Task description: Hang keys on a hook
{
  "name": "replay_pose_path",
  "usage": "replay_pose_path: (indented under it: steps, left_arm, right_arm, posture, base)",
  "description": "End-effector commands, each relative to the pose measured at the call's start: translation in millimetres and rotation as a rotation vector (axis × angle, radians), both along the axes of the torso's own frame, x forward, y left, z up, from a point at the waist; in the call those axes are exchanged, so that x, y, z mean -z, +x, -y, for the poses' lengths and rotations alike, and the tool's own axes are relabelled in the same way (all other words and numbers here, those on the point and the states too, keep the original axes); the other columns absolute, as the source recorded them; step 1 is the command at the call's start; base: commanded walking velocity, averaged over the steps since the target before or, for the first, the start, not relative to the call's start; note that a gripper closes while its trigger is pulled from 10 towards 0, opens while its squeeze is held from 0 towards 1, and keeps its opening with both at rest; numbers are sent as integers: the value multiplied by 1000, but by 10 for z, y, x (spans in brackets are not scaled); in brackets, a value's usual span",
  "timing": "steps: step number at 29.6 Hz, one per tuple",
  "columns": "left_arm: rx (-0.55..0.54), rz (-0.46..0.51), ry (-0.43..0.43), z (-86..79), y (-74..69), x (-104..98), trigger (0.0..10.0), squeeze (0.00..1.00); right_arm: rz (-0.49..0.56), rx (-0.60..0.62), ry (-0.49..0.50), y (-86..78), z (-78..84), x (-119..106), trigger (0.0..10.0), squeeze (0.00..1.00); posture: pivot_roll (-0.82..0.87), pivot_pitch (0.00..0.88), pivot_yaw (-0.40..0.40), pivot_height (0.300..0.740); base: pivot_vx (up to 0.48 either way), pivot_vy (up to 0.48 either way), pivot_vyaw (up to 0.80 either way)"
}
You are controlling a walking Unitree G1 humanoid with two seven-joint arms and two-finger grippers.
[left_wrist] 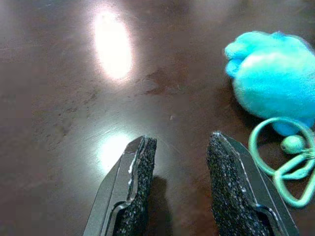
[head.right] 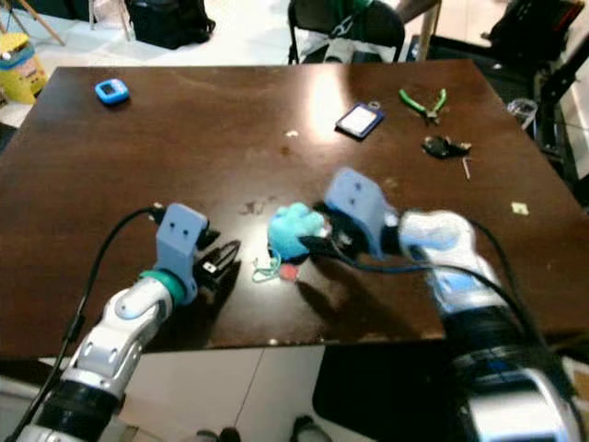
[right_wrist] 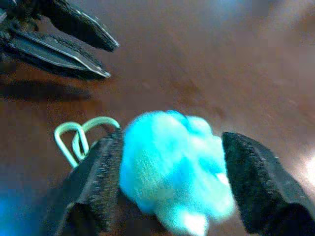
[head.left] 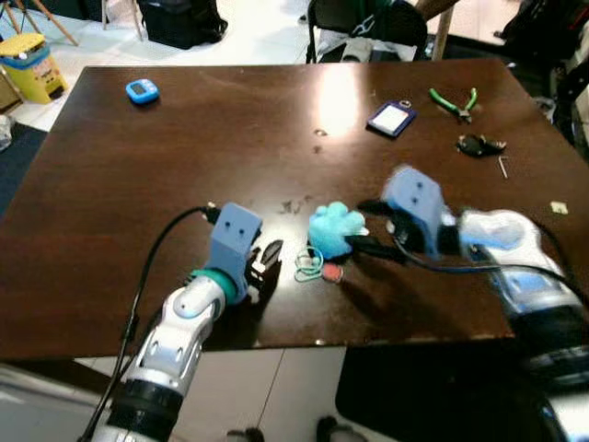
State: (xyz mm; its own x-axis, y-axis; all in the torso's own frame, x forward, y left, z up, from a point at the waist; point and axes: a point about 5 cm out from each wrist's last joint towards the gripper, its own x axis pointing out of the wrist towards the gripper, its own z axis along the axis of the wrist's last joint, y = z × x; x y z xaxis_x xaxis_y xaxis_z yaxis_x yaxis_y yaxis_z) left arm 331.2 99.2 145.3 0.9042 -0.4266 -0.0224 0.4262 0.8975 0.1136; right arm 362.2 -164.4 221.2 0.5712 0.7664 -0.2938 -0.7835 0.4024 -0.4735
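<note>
Table: I am looking down at a dark brown table (head.left: 184, 147), glossy, with a bright light glare near its far middle.
Keys: what I can see is a fluffy turquoise pompom (head.left: 335, 228) with pale green rings (head.left: 308, 265) and a small reddish piece beside them, lying flat on the table near the front edge, between my two grippers. I cannot make out key blades.
Right gripper: my right gripper (right_wrist: 174, 189) is low over the table with its fingers spread, one on each side of the pompom. The finger (right_wrist: 98, 177) next to the green rings touches the fluff; the other (right_wrist: 256, 182) stands a little apart from it. It has not closed on it.
Left gripper: my left gripper (left_wrist: 179, 187) rests near the table's front edge, just beside the green rings, fingers spread with bare table between them. It holds nothing.
Far side of table: a small blue device (head.left: 142, 90) sits toward the far left corner, a dark blue tag (head.left: 391, 118) past the middle, green-handled pliers (head.left: 453, 101) toward the far right, and a small black bunch (head.left: 479, 145) near them.
Around the table: a yellow container (head.left: 32, 66) stands on the pale floor to the left, and a dark chair (head.left: 368, 28) is behind the far edge.
</note>
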Motion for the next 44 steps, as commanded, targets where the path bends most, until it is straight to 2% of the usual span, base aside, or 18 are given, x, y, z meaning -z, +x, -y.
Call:
replay_pose_path:
  steps: [1, 2, 5, 10, 13, 19, 20, 22, 23, 26, 28, 30, 31, 32, 33, 37, 44]
  left_arm:
    - [-12, -25, 11, -23, -7, 73, 10000, 0]
    - [-15, -24, 12, -31, -10, 70, 10000, 0]
    - [-23, -19, 11, -50, -27, 57, 10000, 0]
    - [-26, -17, 9, -56, -31, 52, 10000, 0]
    - [-27, -17, 7, -48, -31, 51, 10000, 0]
    - [-24, -19, 7, -35, -31, 57, 10000, 0]
    - [-21, -21, 7, -30, -31, 61, 10000, 0]
    - [-21, -21, 7, -30, -31, 61, 10000, 0]
    - [-16, -26, 8, -22, -20, 73, 10000, 0]
    - [-13, -27, 9, -18, -18, 76, 10000, 0]
    - [-9, -28, 12, -16, -15, 77, 10000, 0]
    - [-9, -28, 12, -16, -15, 77, 10000, 0]
    - [-9, -28, 13, -18, -17, 76, 10000, 0]
    - [-9, -28, 13, -18, -17, 76, 10000, 0]
    - [-10, -28, 14, -23, -21, 78, 10000, 0]
    - [-16, -29, 16, -41, -31, 81, 10000, 0]
    - [-20, -29, 15, -47, -42, 81, 10000, 0]
  right_arm:
    - [-20, -6, -15, -3, -13, 75, 10000, 1000]
    - [-30, -29, 1, 18, -117, 82, 10000, 1000]
    - [-93, -116, 10, -17, -285, 141, 10000, 1000]
    - [-140, -175, -9, -63, -313, 223, 10000, 1000]
    - [-193, -217, -32, -155, -246, 342, 10000, 1000]
    - [-196, -224, -45, -215, -150, 356, 10000, 1000]
    - [-151, -176, -56, -198, -37, 292, 10000, 1000]
    - [-151, -176, -56, -198, -37, 292, 10000, 1000]
    - [-56, -37, -80, -117, 197, 197, 10000, 1000]
    - [-27, 19, -90, -79, 274, 180, 10000, 1000]
    - [44, 124, -116, 12, 364, 187, 10000, 1000]
    - [44, 124, -116, 12, 364, 187, 10000, 1000]
    - [104, 181, -123, 64, 377, 166, 10000, 1000]
    - [104, 181, -123, 64, 377, 166, 10000, 1000]
    - [169, 239, -103, 115, 386, 108, 10000, 0]
    - [222, 290, -72, 145, 415, 17, 10000, 0]
    - [153, 189, -107, 8, 521, 38, 10000, 0]
  posture:
    - [-82, 161, 81, 740]
    - [-74, 162, 78, 740]
    - [-67, 167, 72, 740]
    - [-65, 171, 67, 740]
    - [-72, 177, 70, 740]
    - [-77, 180, 72, 740]
    - [-83, 181, 75, 740]
    - [-83, 181, 75, 740]
    - [-96, 183, 87, 740]
    - [-96, 183, 87, 740]
    - [-90, 181, 94, 740]
    - [-90, 181, 94, 740]
    - [-86, 181, 93, 740]
    - [-86, 181, 93, 740]
    - [-84, 181, 92, 740]
    - [-82, 180, 88, 740]
    - [-93, 183, 89, 740]
  base:
    - [0, 0, 0]
    - [0, 0, 0]
    - [0, 0, 0]
    - [0, 0, 0]
    - [0, 0, 0]
    - [0, 0, 0]
    - [0, 0, 0]
    - [0, 0, 0]
    - [0, 0, 0]
    - [0, 0, 0]
    - [0, 0, 0]
    - [0, 0, 0]
    - [0, 0, 0]
    - [0, 0, 0]
    - [0, 0, 0]
    - [0, 0, 0]
    - [0, 0, 0]
